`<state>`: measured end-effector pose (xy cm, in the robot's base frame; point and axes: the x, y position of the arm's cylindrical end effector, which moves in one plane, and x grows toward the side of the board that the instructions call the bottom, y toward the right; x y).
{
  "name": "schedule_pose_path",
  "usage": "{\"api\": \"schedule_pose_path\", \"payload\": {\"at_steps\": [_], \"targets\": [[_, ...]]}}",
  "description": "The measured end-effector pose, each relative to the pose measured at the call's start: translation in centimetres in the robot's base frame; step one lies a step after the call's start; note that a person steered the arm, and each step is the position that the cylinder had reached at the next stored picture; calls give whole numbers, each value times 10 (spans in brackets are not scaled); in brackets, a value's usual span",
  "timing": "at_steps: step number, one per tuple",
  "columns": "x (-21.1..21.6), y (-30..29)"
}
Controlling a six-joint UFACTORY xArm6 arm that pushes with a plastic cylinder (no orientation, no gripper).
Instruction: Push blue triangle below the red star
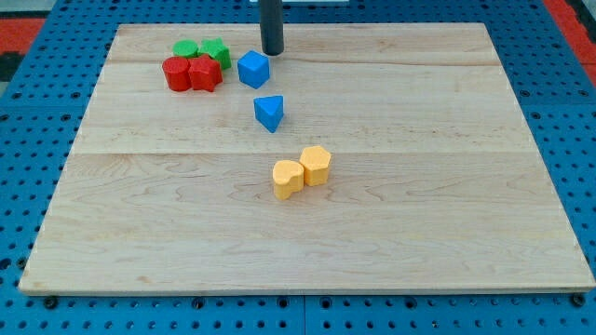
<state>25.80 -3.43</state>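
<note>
The blue triangle [269, 113] lies on the wooden board, above the view's middle. The red star [206, 73] sits at the view's upper left, touching a red round block [176, 73] on its left. A blue cube-like block [252, 69] sits just right of the red star. My tip [271, 52] stands near the view's top, just up and right of the blue cube-like block and well above the blue triangle.
Two green blocks [186, 48] [216, 51] sit just above the red ones. Two yellow blocks [288, 178] [316, 165] touch each other near the board's middle, below the blue triangle. The wooden board [447, 186] lies on a blue pegboard surface.
</note>
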Motion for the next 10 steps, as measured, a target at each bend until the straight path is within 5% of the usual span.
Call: {"api": "schedule_pose_path", "payload": {"at_steps": [2, 6, 10], "targets": [[18, -37], [63, 12], [65, -25]]}}
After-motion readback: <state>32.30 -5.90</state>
